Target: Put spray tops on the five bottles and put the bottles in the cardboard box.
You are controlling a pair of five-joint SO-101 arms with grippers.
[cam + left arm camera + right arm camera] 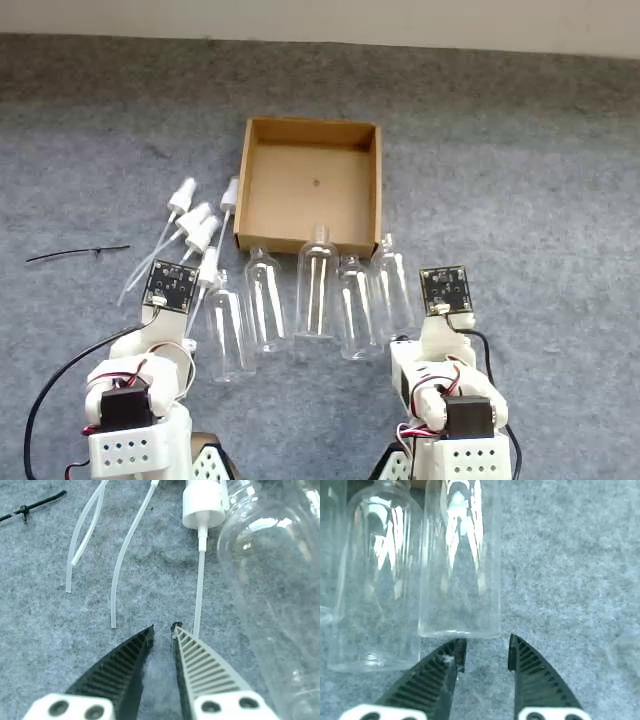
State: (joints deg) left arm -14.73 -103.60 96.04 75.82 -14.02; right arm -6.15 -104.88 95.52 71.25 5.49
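Several clear bottles (317, 285) lie side by side just in front of the open cardboard box (244, 185). Several white spray tops (200, 225) with thin dip tubes lie left of the box. My left gripper (163, 629) hovers low over the carpet, open by a narrow gap and holding nothing. The dip tube of one spray top (202, 505) ends beside its light finger (200, 660), and a bottle (270, 580) lies next to it. My right gripper (485, 646) is open and holds nothing, just in front of the base of a bottle (462, 560), with another bottle (375, 580) alongside.
A black cable tie (80, 252) lies on the grey carpet at the far left, also seen as the cable tie (30, 507) in the left wrist view. Three more dip tubes (125, 555) run across the carpet ahead of the left gripper. Bare carpet stretches right of the box.
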